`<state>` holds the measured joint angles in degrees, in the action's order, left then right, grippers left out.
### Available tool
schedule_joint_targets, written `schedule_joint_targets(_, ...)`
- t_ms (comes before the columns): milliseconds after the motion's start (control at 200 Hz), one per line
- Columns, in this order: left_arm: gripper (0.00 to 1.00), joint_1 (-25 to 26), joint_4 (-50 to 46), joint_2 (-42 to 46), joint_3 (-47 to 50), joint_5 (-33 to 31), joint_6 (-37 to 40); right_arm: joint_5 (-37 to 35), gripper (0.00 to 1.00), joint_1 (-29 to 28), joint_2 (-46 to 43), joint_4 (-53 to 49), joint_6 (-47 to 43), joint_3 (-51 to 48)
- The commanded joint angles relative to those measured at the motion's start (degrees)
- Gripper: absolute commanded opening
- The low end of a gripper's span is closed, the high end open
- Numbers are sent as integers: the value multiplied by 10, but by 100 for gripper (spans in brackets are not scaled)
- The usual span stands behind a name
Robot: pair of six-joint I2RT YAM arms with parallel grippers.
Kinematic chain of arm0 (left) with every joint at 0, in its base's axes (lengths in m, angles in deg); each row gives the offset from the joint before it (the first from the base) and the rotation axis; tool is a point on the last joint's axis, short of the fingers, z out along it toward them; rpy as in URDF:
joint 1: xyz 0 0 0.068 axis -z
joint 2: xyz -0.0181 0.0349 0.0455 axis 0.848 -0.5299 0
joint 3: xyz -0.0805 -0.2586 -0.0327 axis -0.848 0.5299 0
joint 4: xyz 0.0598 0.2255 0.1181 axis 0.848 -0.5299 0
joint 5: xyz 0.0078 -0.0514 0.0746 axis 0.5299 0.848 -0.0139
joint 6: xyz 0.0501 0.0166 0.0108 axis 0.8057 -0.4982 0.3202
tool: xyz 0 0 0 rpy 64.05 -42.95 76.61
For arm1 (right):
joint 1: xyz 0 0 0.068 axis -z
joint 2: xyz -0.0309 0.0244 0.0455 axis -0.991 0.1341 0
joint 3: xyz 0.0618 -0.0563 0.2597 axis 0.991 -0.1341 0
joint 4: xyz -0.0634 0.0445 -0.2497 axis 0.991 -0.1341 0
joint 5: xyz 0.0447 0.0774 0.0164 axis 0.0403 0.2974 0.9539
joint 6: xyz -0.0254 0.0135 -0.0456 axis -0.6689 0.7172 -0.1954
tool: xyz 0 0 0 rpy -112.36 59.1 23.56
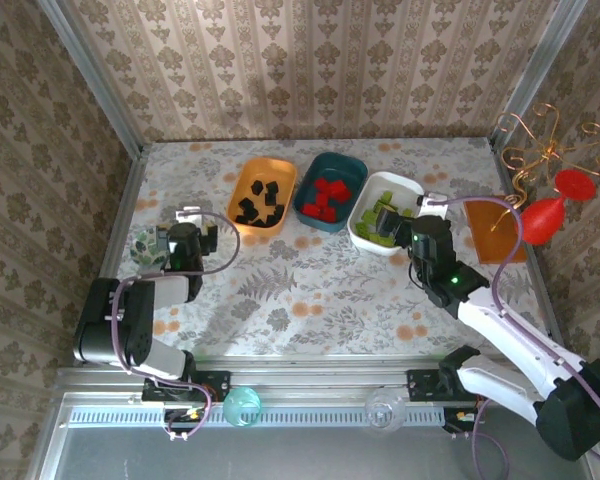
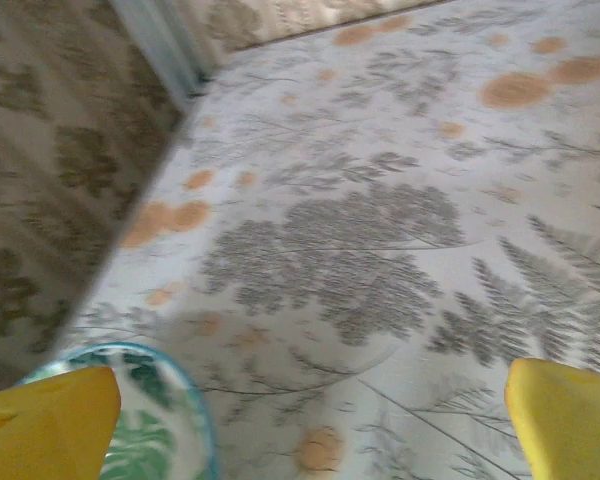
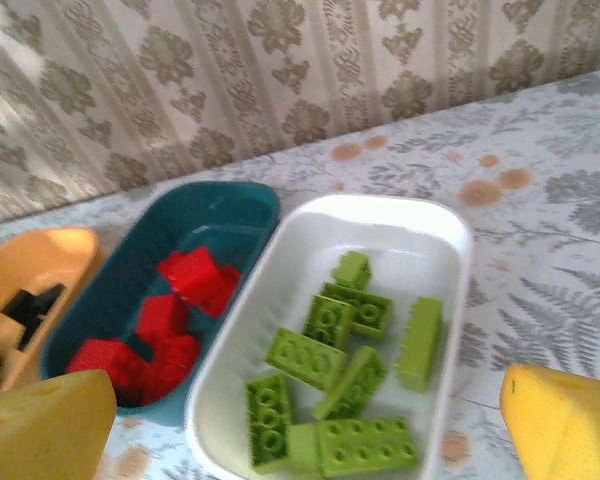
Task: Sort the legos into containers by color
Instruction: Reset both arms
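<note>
Along the far side of the surface [image 1: 310, 290] the tubs sit in a row, and the legos look fully sorted, tho small strays could hide behind the arms: black cubes [image 1: 260, 206] in the orange tub [image 1: 242, 180], red bricks [image 1: 326, 198] in the teal tub [image 1: 354, 166], lime-green bricks [image 3: 330, 370] jumbled flat in the white tub [image 3: 450, 240]. Right claw [image 3: 302, 425] hangs spread & empty just over the white tub's near end, prob. since greens are its job. Left claw [image 2: 310, 420], likewise spread w/ nothing in it, hovers low beside the leaf-patterned bowl [image 2: 198, 405], well apart from the tubs, prob. parked.
</note>
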<state>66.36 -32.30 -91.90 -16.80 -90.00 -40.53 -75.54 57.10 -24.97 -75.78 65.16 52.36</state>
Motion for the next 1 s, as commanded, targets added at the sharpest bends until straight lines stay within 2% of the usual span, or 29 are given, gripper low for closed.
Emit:
schedule_joint_targets(0,100,-41,106,-14,31,142,-3,-7,100,17,-22,54,-82,-25)
schedule_joint_targets(35,100,-53,150,-38,47,185,0,-23,100,23,-25,58,-82,-31)
schedule_joint_targets(65,100,-55,206,-58,56,190,8,-28,100,30,-27,56,-79,-34)
schedule_joint_targets(100,100,-55,153,-40,47,183,-5,-22,100,38,-27,63,-83,-41)
schedule_joint_targets(125,100,-57,119,-36,34,168,-14,-12,100,43,-26,80,-97,-52)
schedule_joint_targets(160,100,-58,117,-48,18,144,-14,2,100,47,-26,127,-124,-77)
schedule_joint_targets(195,100,-65,107,-43,18,146,-26,10,100,50,-23,174,-144,-101)
schedule_joint_targets(290,100,-55,144,-46,33,39,-48,14,100,67,-12,236,-154,-141)
schedule_joint_targets(460,100,-53,132,-48,25,70,-33,17,100,116,27,271,-183,-160)
schedule_joint_targets(560,100,-53,131,-47,25,71,-34,60,100,150,57,328,-190,-178)
schedule_joint_targets(725,100,-53,130,-47,25,71,-34,72,100,179,155,383,-201,-173)
schedule_joint_targets(805,100,-53,129,-47,26,72,-34,75,100,191,209,441,-206,-173)
schedule_joint_targets(920,100,-53,130,-48,26,72,-34,104,100,204,246,446,-212,-150)
schedule_joint_targets(990,100,-54,130,-48,25,72,-34,113,100,209,302,476,-208,-147)
